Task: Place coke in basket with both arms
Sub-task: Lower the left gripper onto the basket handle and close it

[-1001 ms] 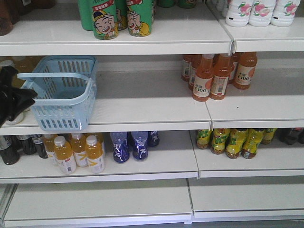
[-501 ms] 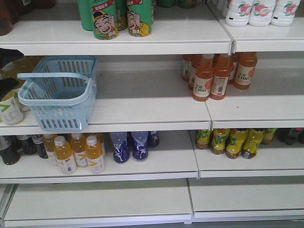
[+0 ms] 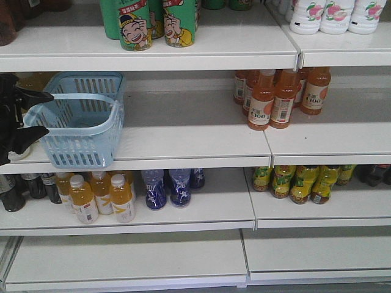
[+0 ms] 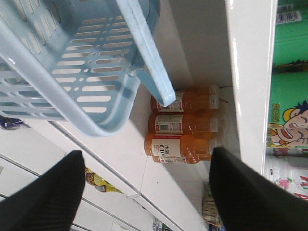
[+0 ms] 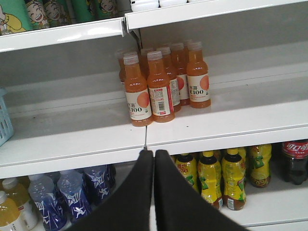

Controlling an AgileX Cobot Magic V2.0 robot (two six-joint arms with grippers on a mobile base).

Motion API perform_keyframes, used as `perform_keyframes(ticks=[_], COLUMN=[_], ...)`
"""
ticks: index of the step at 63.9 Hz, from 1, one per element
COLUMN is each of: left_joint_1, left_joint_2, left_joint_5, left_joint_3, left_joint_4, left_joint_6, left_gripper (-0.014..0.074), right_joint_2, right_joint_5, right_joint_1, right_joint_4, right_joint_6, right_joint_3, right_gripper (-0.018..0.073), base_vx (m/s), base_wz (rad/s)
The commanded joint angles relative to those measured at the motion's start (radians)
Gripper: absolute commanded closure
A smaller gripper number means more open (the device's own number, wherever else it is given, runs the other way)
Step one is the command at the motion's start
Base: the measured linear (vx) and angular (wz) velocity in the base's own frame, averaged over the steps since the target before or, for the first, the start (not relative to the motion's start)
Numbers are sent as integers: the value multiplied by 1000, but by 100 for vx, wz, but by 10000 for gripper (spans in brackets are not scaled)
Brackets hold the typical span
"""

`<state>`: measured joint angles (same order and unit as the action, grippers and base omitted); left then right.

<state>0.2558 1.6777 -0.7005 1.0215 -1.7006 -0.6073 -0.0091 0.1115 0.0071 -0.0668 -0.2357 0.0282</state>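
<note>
The pale blue basket (image 3: 82, 122) stands on the left of the middle shelf, its handle (image 3: 73, 97) lying across the top. My left gripper (image 3: 44, 113) is open at the basket's left end, one finger (image 3: 36, 95) by the handle and the other lower. In the left wrist view the basket (image 4: 72, 72) fills the upper left, and the open gripper (image 4: 144, 192) holds nothing. My right gripper (image 5: 154, 161) is shut and empty in front of the shelf edge. The coke (image 5: 294, 161), dark with a red label, stands on the lower shelf at the far right.
Orange drink bottles (image 3: 275, 97) stand on the middle shelf to the right. Green cans (image 3: 149, 24) are on the top shelf. The lower shelf holds yellow-orange bottles (image 3: 101, 198), blue bottles (image 3: 168, 186), yellow tea bottles (image 5: 216, 178) and dark bottles (image 3: 15, 189) at the left.
My left gripper, mostly out of view half a second ago, has come back in at the left edge, open beside the basket's handle. The basket has not moved.
</note>
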Motion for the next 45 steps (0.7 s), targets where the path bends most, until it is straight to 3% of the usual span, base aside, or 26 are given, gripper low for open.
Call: perform_keyframes(ticks=[1,23,34,45], left_joint_1=[1,-2,-2,-4], left_joint_2=[-43,-41,-27,64], left_joint_5=[-53,-29,44,-62], left_joint_3=[36,36,44,131], left_joint_4=[-70,-69,-69,-69], left_joint_6=[-8,-4,58,58], left_gripper=[74,74,74,74], right_joint_2=[-18,-18,-18,-18], right_joint_5=[-77,-77,-77,-76], right_joint_1=[-4,-4,-4,-4], right_joint_4=[-5,-5,-5,-5], right_joint_6=[2,2,2,2], right_joint_3=[15,15,15,15], right_gripper=[564,564,564,564], base_vx=[0,0,0,0], base_wz=[0,0,0,0])
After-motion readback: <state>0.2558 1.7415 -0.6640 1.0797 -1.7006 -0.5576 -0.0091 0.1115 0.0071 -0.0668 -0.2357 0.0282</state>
